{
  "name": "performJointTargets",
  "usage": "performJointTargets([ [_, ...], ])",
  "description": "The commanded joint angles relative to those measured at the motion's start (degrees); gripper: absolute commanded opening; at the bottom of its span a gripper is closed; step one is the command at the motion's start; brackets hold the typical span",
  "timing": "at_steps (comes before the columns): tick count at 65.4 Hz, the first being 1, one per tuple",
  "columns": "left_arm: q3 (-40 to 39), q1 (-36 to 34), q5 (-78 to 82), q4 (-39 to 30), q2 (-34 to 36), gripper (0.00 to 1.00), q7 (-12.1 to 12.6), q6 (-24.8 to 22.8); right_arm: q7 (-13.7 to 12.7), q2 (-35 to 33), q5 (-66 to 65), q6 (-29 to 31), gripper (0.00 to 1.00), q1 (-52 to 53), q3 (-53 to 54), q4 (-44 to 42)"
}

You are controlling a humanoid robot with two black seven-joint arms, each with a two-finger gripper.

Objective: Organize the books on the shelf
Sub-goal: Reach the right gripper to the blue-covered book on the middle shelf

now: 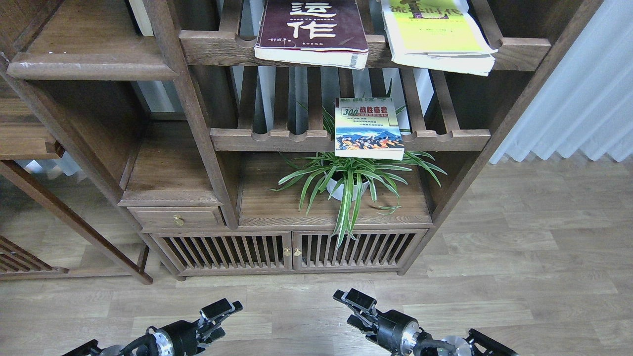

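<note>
Dark wooden shelving unit on pale plank floor, pleated curtain to its right; four books, two idle grippers.

Landmark: potted plant (348, 180), on the board above the slatted cabinet doors (289, 252). Small "300" book (367, 128): lying flat on the slatted rack (277, 139) directly above the plant, front edge overhanging the rail. Maroon book (311, 30) and yellow-green book (437, 34): side by side on the higher rack, above the plant, both overhanging. Solid shelf (89, 62): upper left of the plant, holding one upright book at its right end. Left gripper (221, 310) and right gripper (353, 299): low over the floor, below the plant, holding nothing; finger spacing cannot be told.
</note>
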Motion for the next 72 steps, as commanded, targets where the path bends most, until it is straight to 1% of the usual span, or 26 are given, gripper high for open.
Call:
performJointTargets([
  [1, -0.1, 0.0, 0.0, 0.2, 0.0, 1.0, 0.0, 0.0, -0.1, 0.0, -0.1, 0.1, 1.0, 1.2, -0.3, 0.0],
  [22, 0.0, 0.2, -0.2, 0.2, 0.4, 1.0, 0.0, 0.0, 0.1, 0.0, 0.3, 0.4, 1.0, 4.4, 0.6, 0.2],
  [29, -0.1, 0.9, -0.7, 0.5, 0.4, 1.0, 0.0, 0.0, 0.4, 0.0, 0.5, 2.7, 1.0, 4.7, 1.0, 0.6],
  [35, -0.1, 0.9, -0.8, 1.2, 0.6, 1.0, 0.0, 0.0, 1.2, 0.0, 0.5, 4.4, 1.0, 7.2, 2.3, 0.9],
  [38, -0.1, 0.9, -0.8, 1.5, 0.8, 1.0, -0.3, 0.0, 1.8, 0.0, 0.5, 4.4, 1.0, 8.5, 2.8, 1.3],
  [39, -0.1, 1.0, -0.7, 1.6, 0.9, 1.0, -0.7, 0.0, 2.4, 0.0, 0.5, 4.4, 1.0, 9.3, 3.8, 2.3],
  [44, -0.1, 1.3, -0.7, 1.6, 1.2, 1.0, -0.6, 0.0, 3.3, 0.0, 0.5, 4.1, 1.0, 10.1, 6.6, 4.3],
  [52, -0.1, 1.5, -0.7, 2.0, 1.2, 1.0, -0.6, 0.0, 3.4, 0.0, 0.3, 3.4, 1.0, 11.0, 10.2, 6.5],
  [61, 0.0, 1.8, -0.7, 2.6, 1.2, 1.0, -0.6, 0.0, 3.8, 0.0, 0.3, 1.3, 0.99, 11.6, 11.9, 8.3],
  [72, -0.1, 2.3, -0.7, 2.8, 1.2, 1.0, -0.7, 0.0, 4.0, 0.0, 0.2, 0.5, 0.99, 11.6, 14.2, 10.1],
])
